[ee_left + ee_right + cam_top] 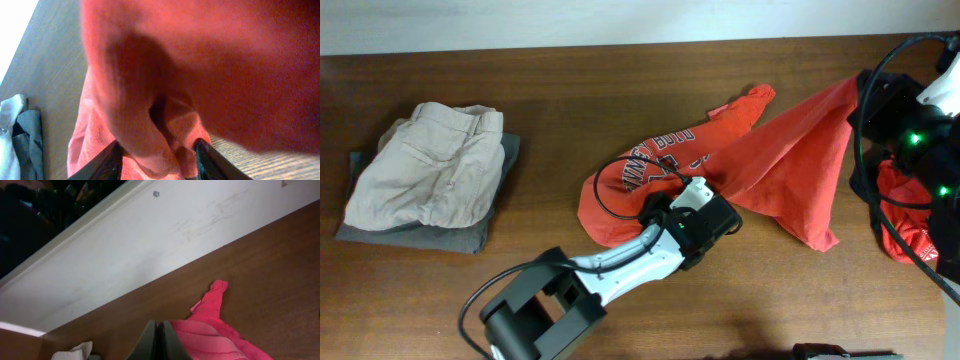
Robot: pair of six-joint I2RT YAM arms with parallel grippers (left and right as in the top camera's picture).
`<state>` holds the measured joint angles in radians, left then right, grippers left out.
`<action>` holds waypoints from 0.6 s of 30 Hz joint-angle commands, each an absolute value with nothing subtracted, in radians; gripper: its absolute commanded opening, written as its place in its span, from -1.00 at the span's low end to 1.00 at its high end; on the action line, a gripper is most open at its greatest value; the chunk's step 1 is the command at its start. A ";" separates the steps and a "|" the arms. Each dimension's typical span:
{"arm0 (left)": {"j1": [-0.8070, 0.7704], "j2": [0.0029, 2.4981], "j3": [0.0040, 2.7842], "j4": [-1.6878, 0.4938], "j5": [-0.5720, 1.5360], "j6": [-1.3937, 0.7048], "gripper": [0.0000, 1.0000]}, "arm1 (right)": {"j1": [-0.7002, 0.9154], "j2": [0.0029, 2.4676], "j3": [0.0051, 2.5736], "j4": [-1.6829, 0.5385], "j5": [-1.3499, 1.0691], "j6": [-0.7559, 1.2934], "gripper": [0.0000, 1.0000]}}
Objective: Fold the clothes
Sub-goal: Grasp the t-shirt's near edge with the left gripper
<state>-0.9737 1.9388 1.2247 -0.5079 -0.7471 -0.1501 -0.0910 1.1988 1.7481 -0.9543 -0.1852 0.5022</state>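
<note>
cloth of the orange-red t-shirt lies crumpled at the middle of the desk and stretches in a taut sheet up toward the right. the left fingers sit on the crumpled part, spread, with a bunched fold filling the gap between them. the right fingers are pressed together, pinching the shirt's far corner above the desk. beige shorts lie folded well to the left.
</note>
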 commanded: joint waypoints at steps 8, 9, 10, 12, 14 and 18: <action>-0.953 1.937 1.343 -0.642 -1.020 -0.100 -0.98 | -0.092 1.179 1.758 -1.010 -0.141 0.505 -0.92; -0.945 1.921 1.373 -0.674 -1.018 -0.100 -0.99 | -0.092 1.179 1.758 -1.023 -0.115 0.502 -0.92; -0.935 1.902 1.402 -0.702 -1.015 -0.100 -0.99 | -0.092 1.180 1.758 -1.040 -0.084 0.502 -0.92; -0.910 1.858 1.462 -0.756 -0.995 -0.100 -0.99 | -0.092 1.180 1.758 -1.079 -0.022 0.497 -0.92; -0.883 1.819 1.510 -0.800 -0.963 -0.100 -0.99 | -0.092 1.180 1.758 -1.106 0.010 0.475 -0.91; -0.820 1.753 1.607 -0.901 -0.930 -0.099 -0.99 | -0.092 1.180 1.758 -1.157 0.064 0.460 -0.92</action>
